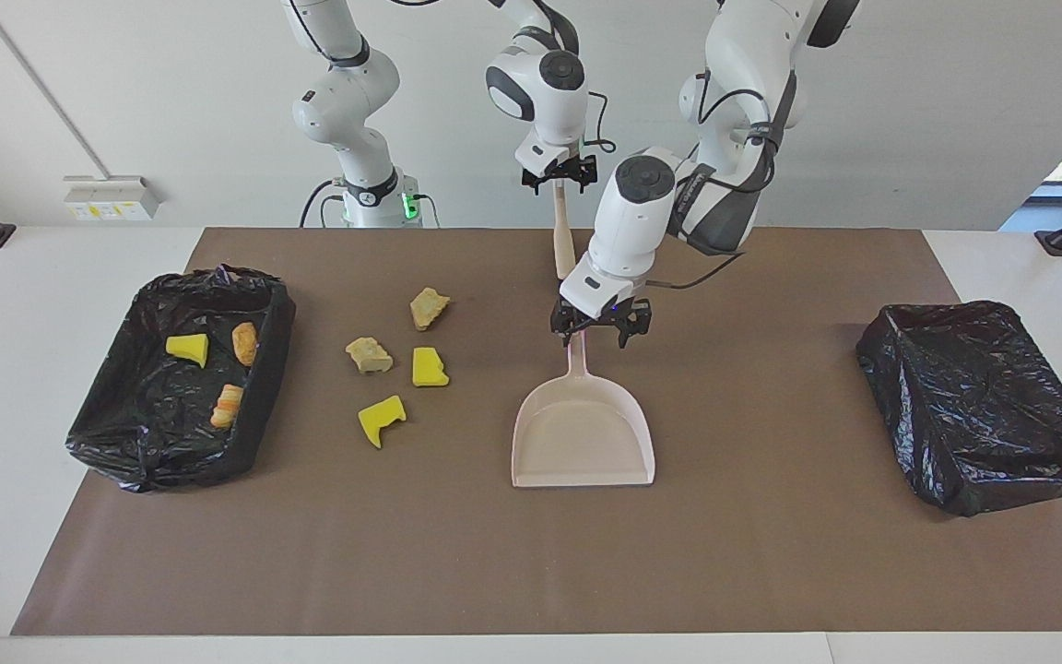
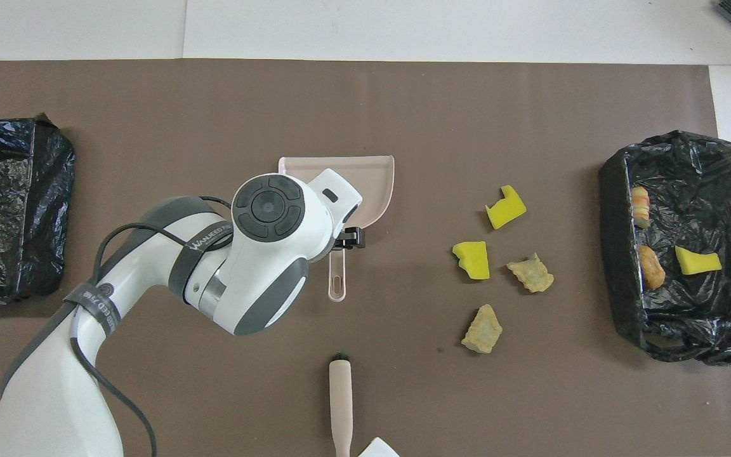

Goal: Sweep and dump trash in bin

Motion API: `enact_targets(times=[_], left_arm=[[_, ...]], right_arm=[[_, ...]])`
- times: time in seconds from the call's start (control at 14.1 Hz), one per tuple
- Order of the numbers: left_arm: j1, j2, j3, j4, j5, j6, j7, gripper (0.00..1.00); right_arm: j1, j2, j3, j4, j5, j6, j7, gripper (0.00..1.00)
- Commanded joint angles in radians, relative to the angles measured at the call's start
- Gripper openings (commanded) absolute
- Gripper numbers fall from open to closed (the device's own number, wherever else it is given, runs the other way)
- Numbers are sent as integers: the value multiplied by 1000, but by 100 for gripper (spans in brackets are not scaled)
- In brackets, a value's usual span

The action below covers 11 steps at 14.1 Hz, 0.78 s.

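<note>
The left claw point(image 1: 599, 329), jaws apart astride the dustpan point(image 1: 584, 433) handle, may skid it on closing, while the right claw point(image 1: 560, 175) hangs open over the lying brush point(image 1: 565, 242), four trash scraps point(image 1: 395, 369) waiting beside the bin point(image 1: 270, 364).

The brown mat point(image 1: 531, 572) lies bare between the pink dustpan point(image 1: 584, 433) and the empty black-lined bin point(image 1: 978, 397) at the left arm's end of the desk, and bare along its whole edge farthest from the robots. Toward the right arm's end from the dustpan, four scraps point(image 1: 397, 369) sit clustered, narrowing the way to the other bin point(image 1: 125, 433). The left hand point(image 1: 601, 327) hangs over the dustpan's handle. The right hand point(image 1: 559, 175) hangs open over the brush point(image 1: 564, 244) lying at the mat's near edge.
</note>
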Motion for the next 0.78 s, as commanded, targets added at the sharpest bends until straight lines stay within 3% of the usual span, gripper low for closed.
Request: enact_targets(times=[0.0,0.28,0.35,0.42,0.57,0.64,0.71], left_arm=[[-19,37,-1,1,60,45,-69,100],[-30,48,-6,-5,81,38,-69,100],[-30,48,-18,-13,81,38,-69,100],[-28,48,-18,-14,81,40,-68,93],[-30,48,-20,-14,84,41,-63,64],[-32,49,-20,-14,84,41,-61,60],[-38,49,-20,-16,85,41,-58,51]], right_arm=[[46,-22,-5,-56,29,75,46,100],[58,-19,-5,-57,29,91,52,100],[70,-17,-5,-62,29,91,50,93],[70,-17,-5,-65,29,92,44,70],[70,-16,-5,-65,29,108,37,25],[73,-14,-5,-65,26,112,37,0],[72,-11,-6,-63,17,114,38,0]])
